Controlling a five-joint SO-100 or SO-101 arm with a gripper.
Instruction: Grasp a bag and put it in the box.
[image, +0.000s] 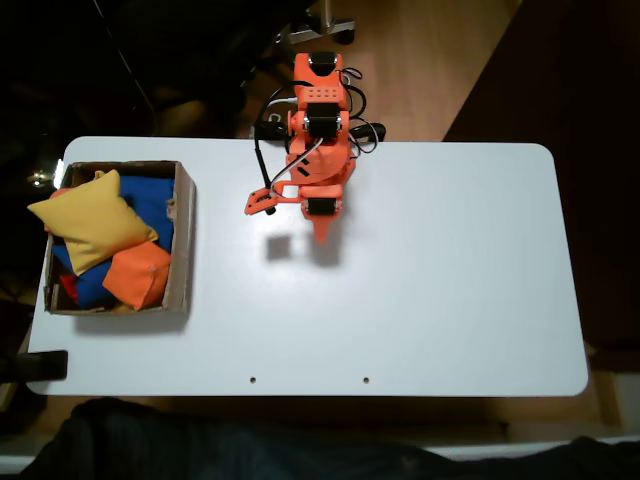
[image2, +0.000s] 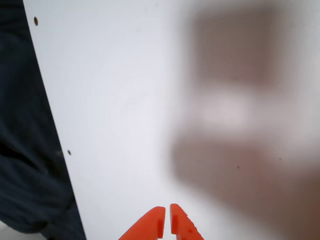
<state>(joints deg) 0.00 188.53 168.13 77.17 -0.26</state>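
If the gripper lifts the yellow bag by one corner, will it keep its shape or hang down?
The yellow bag would probably sag: in the fixed view it looks soft and pillow-like, draped over the other bags in the box. Its pointed corners seem easy to pinch. It is unlikely to roll, being flat and square.

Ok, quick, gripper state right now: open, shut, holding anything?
Orange two-finger gripper: shut, fingertips nearly touching, holding nothing, over the white table.
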